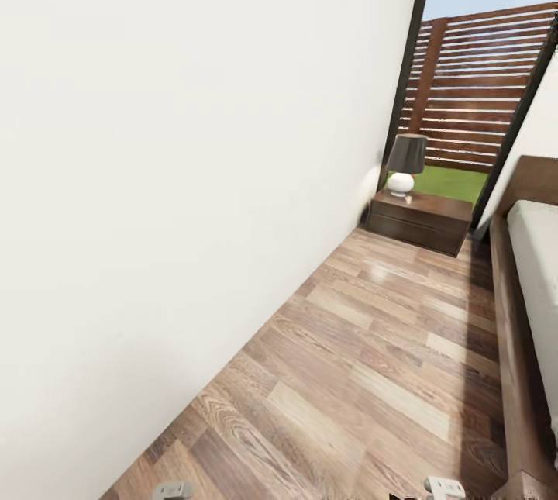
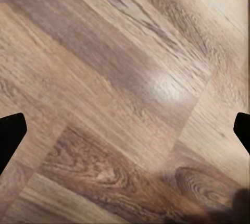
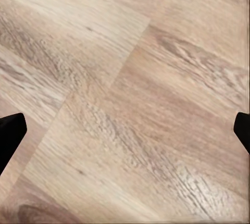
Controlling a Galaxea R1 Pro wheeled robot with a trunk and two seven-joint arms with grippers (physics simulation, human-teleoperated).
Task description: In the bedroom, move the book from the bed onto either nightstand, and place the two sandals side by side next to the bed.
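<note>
The head view looks along a strip of wood-plank floor [image 1: 372,360] between a plain white wall [image 1: 178,174] on the left and the bed [image 1: 527,376] at the right edge, its white mattress [image 1: 540,267] resting on a dark brown wooden frame, with part of the headboard [image 1: 539,178] behind it. At the far end of the strip stands the nightstand [image 1: 421,219], glossy dark brown, set against the wall near the head of the bed. On its top sits a small lamp [image 1: 404,164] — a white round base under a dark shade. Behind it rises a tall dark-framed window [image 1: 473,89], through which a slatted wooden fence [image 1: 484,81], a patch of grass and blue sky show.

In the left wrist view, the left gripper [image 2: 125,130] hangs over bare floor planks, its two dark fingertips [image 2: 10,133] at opposite edges of the frame — spread wide apart, grasping nothing. The right gripper [image 3: 125,130] hangs the same way over paler planks, its fingertips [image 3: 10,133] far apart, with nothing between them.

Two small grey parts of the robot [image 1: 444,487] peek in at the bottom edge of the head view.
</note>
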